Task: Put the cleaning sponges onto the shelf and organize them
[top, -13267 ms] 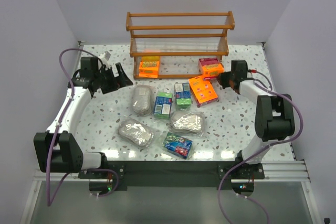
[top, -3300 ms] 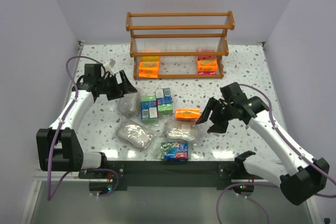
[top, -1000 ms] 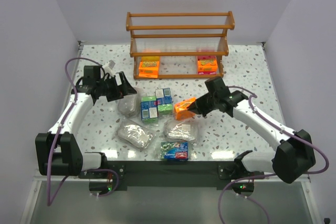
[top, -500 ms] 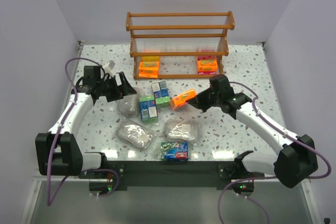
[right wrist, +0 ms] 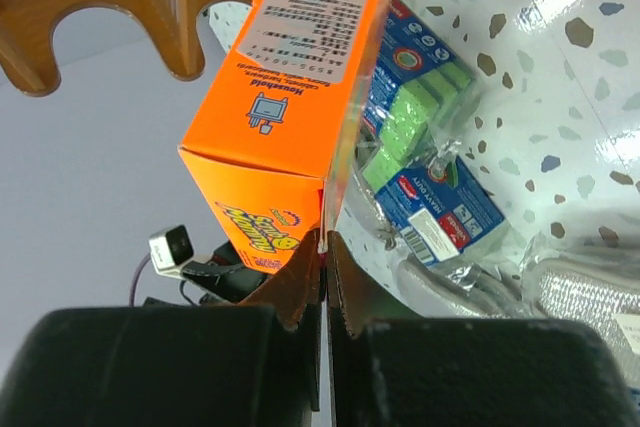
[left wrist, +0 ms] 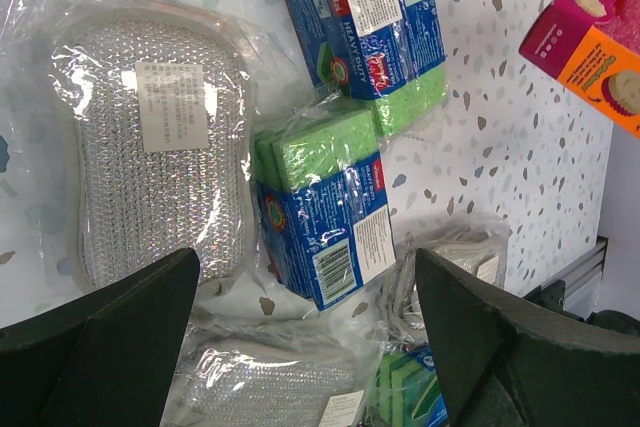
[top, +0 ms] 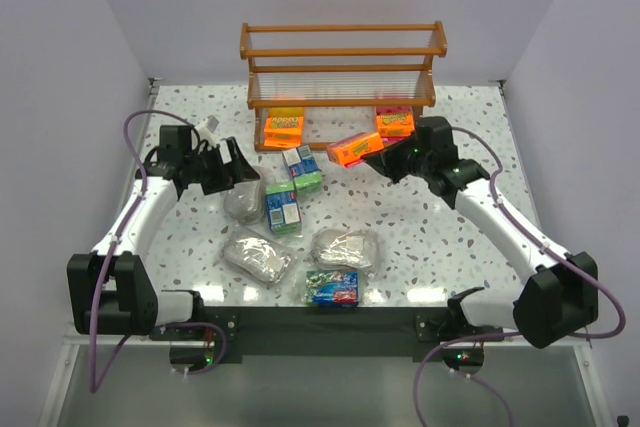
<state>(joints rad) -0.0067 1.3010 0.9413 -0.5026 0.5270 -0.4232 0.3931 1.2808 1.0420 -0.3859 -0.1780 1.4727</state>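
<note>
Visibly, the orange pack (right wrist: 290, 77) is pinched edgewise between the right fingers (right wrist: 298, 292).

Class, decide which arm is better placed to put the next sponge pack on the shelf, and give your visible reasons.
Right. The right gripper is shut on an orange pack, close to the front of the shelf. The left gripper is open and empty, near a silvery pack.

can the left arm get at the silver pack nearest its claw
Probably yes: the left claw is open close above that silver pack, which lies flat with nothing on top. A green pack crowds one side, so the grip may be tight.
</note>
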